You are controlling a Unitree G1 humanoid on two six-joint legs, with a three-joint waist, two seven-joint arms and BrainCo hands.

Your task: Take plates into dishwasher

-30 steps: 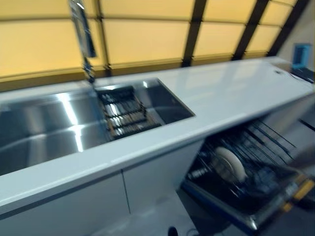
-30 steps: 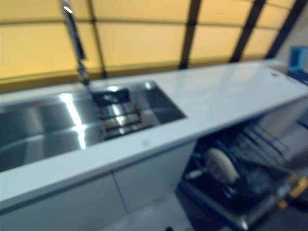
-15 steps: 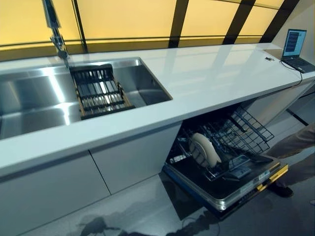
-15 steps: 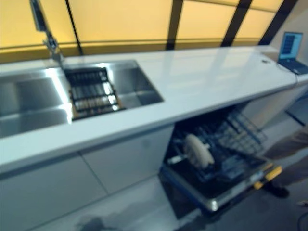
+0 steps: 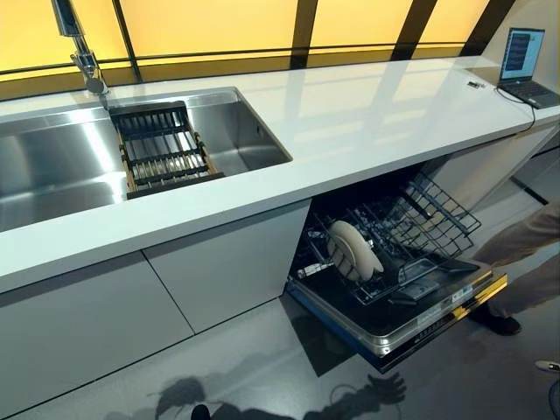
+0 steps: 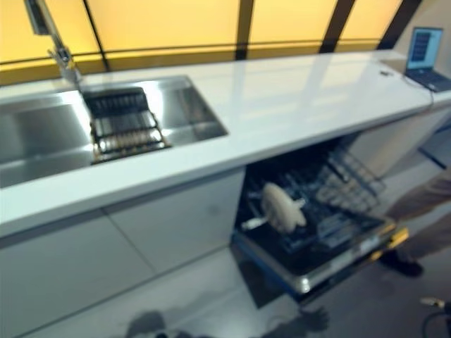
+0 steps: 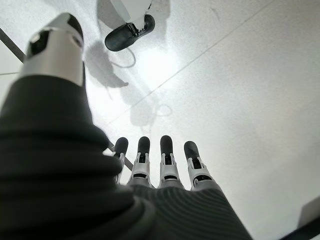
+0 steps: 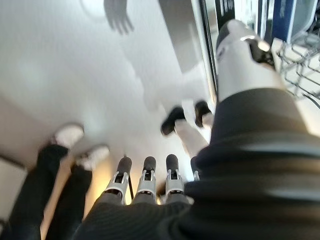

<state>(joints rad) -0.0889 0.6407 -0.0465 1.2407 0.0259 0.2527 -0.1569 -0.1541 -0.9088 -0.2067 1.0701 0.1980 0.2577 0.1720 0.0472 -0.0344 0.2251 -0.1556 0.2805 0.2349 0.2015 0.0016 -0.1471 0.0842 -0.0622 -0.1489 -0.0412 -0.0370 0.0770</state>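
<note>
plate [image 5: 353, 249] racked, dishwasher [image 5: 411, 315] door open

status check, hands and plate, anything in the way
Left hand open, empty, over bare floor. Right hand open, empty. One plate standing in the open dishwasher's rack. Person's legs beside the dishwasher door.

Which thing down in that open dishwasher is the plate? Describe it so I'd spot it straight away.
Start at the long white counter and look under its right part, where the dishwasher stands open with its dark wire rack pulled out. The plate stands on edge at the rack's left end: the only pale round disc among dark wires.
</note>
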